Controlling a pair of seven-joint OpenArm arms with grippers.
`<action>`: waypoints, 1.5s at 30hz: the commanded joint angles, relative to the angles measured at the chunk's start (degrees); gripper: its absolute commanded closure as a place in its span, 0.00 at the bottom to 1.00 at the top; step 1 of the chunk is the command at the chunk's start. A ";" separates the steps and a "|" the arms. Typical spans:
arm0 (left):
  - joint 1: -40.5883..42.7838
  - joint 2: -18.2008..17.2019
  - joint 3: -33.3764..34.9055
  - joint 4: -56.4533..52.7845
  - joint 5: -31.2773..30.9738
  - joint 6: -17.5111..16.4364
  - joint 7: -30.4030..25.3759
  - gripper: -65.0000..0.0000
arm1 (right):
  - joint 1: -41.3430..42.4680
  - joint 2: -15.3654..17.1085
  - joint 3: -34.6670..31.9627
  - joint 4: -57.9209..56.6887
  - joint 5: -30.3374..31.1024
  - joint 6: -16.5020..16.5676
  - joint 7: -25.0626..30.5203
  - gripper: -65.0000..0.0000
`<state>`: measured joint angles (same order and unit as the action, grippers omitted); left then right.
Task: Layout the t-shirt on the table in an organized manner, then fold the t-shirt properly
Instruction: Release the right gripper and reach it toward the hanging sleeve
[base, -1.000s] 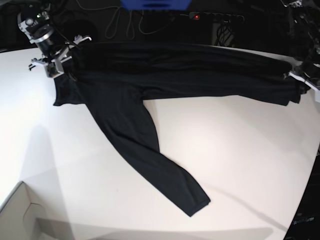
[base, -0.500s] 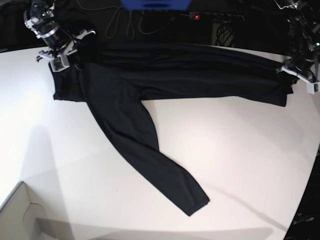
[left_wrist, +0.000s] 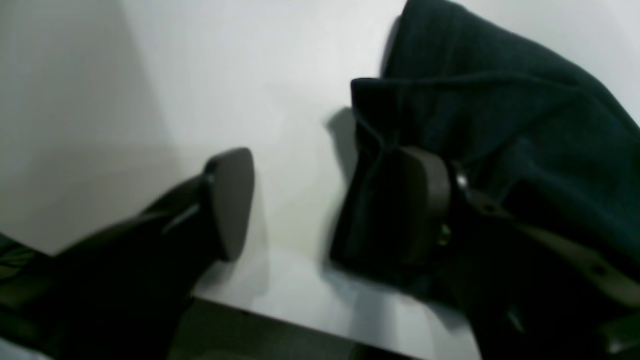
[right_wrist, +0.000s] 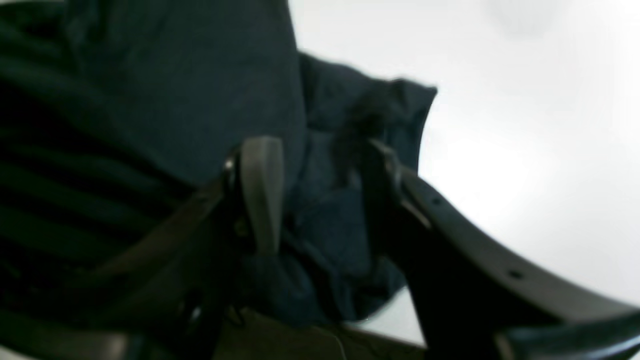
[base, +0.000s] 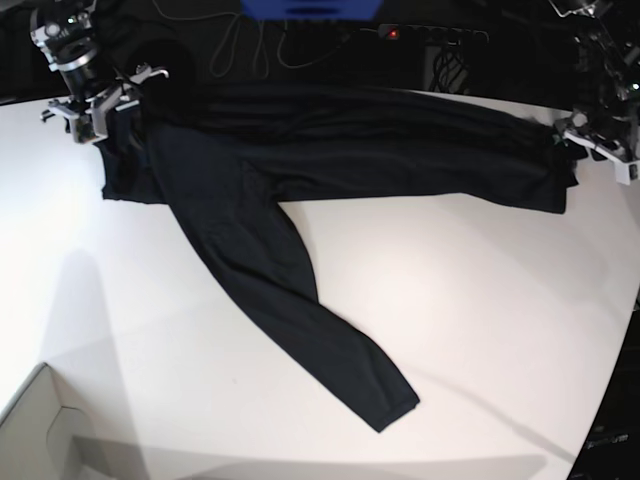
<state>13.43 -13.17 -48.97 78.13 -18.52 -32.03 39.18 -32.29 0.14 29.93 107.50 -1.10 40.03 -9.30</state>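
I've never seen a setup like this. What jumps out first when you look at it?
A big black t-shirt lies stretched across the far side of the white table, with one long piece of it trailing diagonally toward the near edge. At each end of the cloth sits a gripper, the right gripper and the left gripper, both with jaws parted at the fabric's corners.

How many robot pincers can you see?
2. The right pincer is at the table's far corner on the base view's left, over one end of the black t-shirt. The left pincer is at the shirt's other end, on that view's right.
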 joint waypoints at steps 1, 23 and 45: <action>0.42 -0.77 -1.01 0.69 0.72 -0.45 1.04 0.35 | 0.69 -0.01 0.26 2.25 1.41 -0.03 1.78 0.56; -1.69 -1.12 -1.54 0.77 0.99 -0.54 0.78 0.35 | 37.70 -0.45 -15.74 -13.75 1.06 -0.03 -23.18 0.46; -1.52 -0.85 -1.45 0.42 1.07 -0.54 0.69 0.35 | 57.04 1.04 -25.23 -55.86 1.06 -6.58 -8.59 0.47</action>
<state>11.86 -13.17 -50.15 77.97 -17.43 -32.60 40.07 23.00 0.93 4.54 50.70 -0.62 33.82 -18.68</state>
